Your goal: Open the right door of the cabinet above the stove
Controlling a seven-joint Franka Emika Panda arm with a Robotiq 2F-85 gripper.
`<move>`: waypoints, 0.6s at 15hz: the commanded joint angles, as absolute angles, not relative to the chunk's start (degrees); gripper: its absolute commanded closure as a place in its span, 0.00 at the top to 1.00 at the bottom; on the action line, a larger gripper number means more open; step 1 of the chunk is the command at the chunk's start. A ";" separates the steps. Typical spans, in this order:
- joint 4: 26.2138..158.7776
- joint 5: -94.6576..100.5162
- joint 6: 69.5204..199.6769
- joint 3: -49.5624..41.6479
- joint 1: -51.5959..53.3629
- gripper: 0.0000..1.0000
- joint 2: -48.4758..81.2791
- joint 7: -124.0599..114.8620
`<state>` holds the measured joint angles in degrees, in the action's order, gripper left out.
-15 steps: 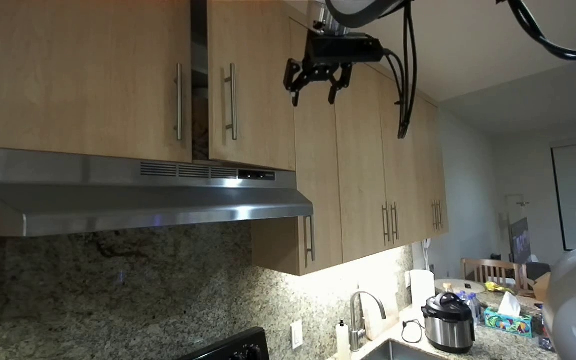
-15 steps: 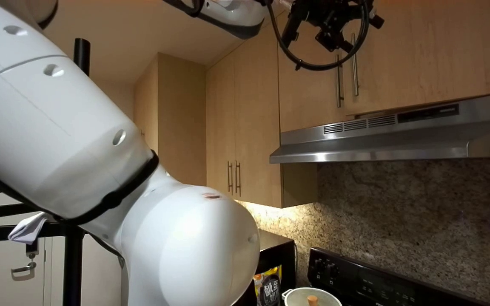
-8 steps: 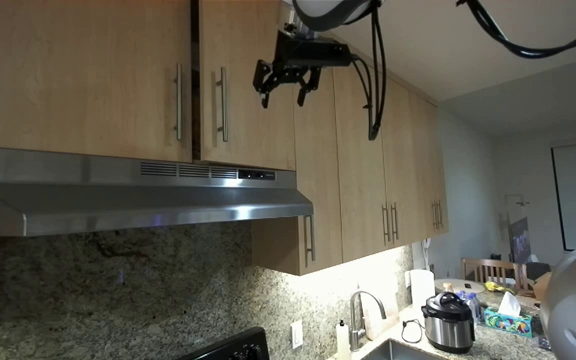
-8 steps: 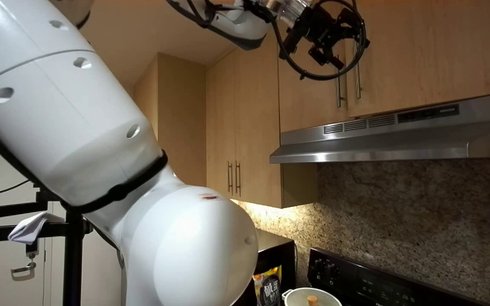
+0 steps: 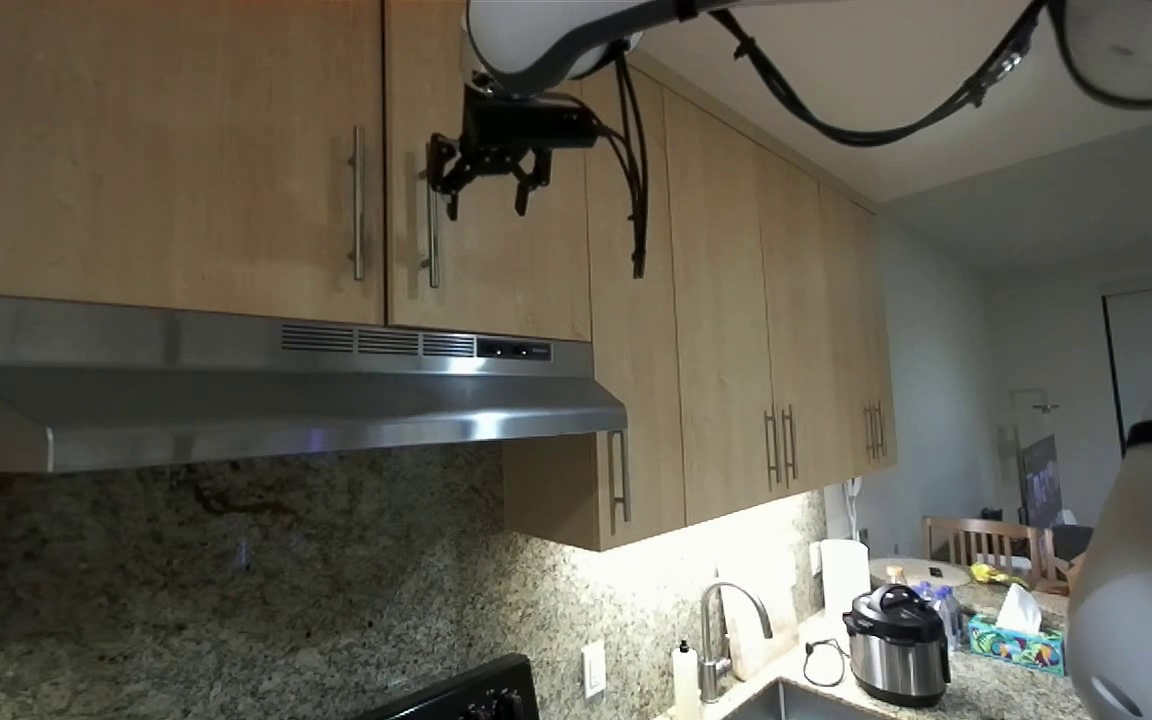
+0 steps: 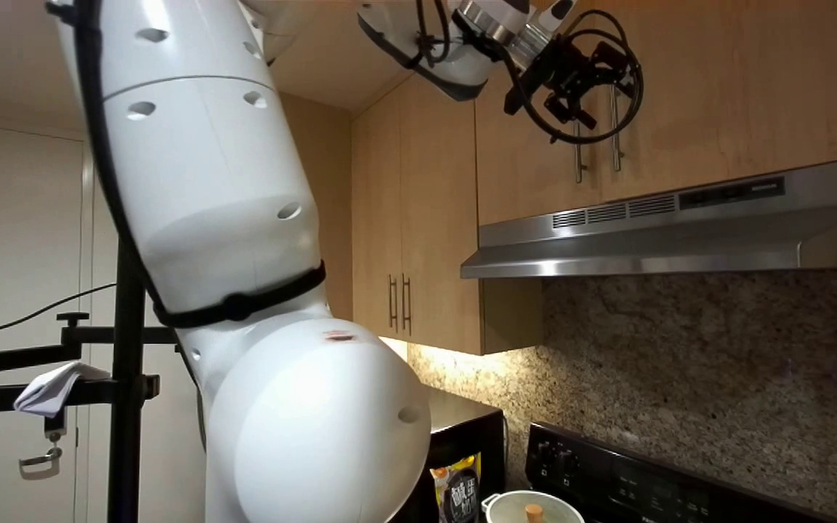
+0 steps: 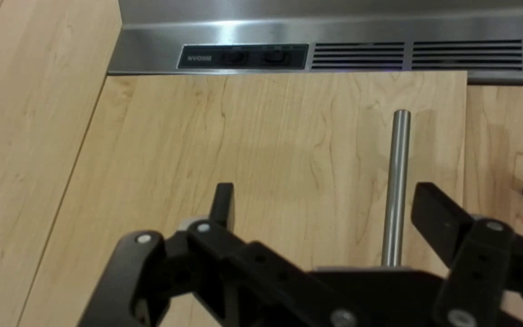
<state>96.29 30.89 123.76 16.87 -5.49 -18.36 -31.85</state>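
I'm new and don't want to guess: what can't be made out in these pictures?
Inside the cabinet: hidden in all three views by the right door and its twin.
The right door's handle: the open jaws hide its upper end in the wrist view.
Stove: mostly cut off by the lower edge in both exterior views.
Whatever the pot lid covers, in an exterior view.
Screen: lettering too small in an exterior view.

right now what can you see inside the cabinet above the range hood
Nothing inside the cabinet shows: the right door and the twin door beside it cover the front, so any contents are hidden. Only their tan wood and metal bar handles show.
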 commanded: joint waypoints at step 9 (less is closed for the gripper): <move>67.33 44.30 109.18 15.92 5.86 1.00 4.22 -31.24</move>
<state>74.50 40.56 113.37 17.46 2.07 -0.51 -31.96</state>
